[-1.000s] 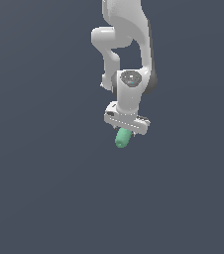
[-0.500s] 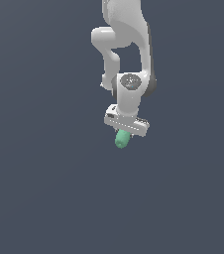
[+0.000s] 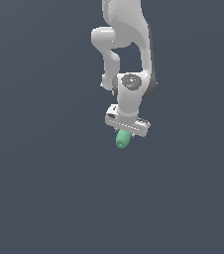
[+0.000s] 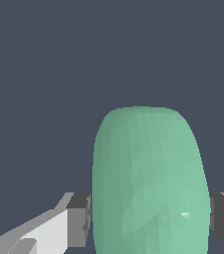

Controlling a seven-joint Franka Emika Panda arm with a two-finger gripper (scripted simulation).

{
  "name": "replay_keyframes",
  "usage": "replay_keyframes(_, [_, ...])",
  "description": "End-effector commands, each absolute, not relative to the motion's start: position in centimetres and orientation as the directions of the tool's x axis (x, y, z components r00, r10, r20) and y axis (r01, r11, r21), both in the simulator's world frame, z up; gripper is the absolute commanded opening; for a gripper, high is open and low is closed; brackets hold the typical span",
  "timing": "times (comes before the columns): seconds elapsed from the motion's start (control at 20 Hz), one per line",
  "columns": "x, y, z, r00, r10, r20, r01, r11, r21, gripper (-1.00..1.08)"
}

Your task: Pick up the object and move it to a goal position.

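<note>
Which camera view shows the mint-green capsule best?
The wrist view: the mint-green capsule fills the frame between the hand's fingers. In the exterior view the capsule is small, partly hidden under the hand.

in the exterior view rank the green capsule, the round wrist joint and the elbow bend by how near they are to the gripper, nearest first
1. green capsule: between the fingers of the gripper, poking out below.
2. round wrist joint: just above the gripper.
3. elbow bend: higher still, toward the exterior view's left.
</note>
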State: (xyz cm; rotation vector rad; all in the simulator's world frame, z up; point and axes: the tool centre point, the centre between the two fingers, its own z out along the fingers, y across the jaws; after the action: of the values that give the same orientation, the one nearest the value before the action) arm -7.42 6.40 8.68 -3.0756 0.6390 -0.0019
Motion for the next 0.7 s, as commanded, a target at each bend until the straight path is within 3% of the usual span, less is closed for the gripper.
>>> replay_keyframes(0.0, [-7.3, 7.0, 8.7, 0.918, -0.397, 0.001, -0.397, -0.918, -0.001, -1.00])
replay_keyframes(0.65, [-4.8, 17.0, 9.4, 0.917, -0.398, 0.001, -0.398, -0.917, 0.000, -1.00])
